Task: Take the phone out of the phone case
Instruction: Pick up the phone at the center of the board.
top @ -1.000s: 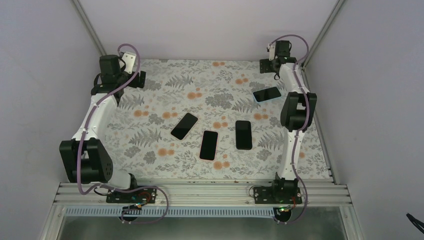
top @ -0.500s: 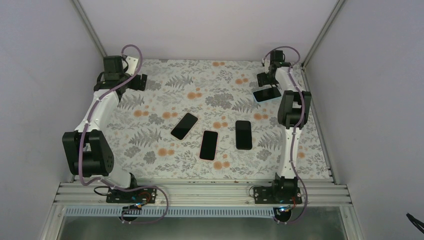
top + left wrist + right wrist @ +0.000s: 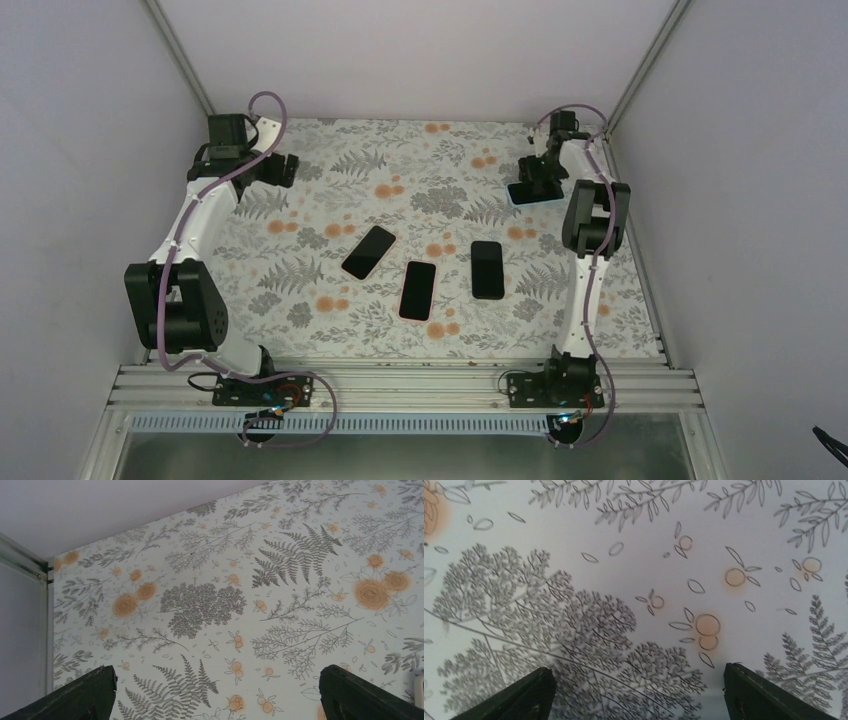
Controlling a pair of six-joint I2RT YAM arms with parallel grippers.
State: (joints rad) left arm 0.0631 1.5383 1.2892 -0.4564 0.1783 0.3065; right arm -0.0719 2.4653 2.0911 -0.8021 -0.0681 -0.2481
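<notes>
R gripper [image 3: 636,695], jaws spread, over far phone [image 3: 522,196]; L gripper [image 3: 215,695] jaws spread too. Risk: off-centre closure may skid it across worktop [image 3: 420,160].

No writing, brand or number is legible anywhere. The phones [image 3: 418,290] show dark, blank screens. The desk [image 3: 300,300] carries only a floral print.

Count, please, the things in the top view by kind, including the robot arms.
Phones: 4
Robot arms: 2
Total: 6
</notes>
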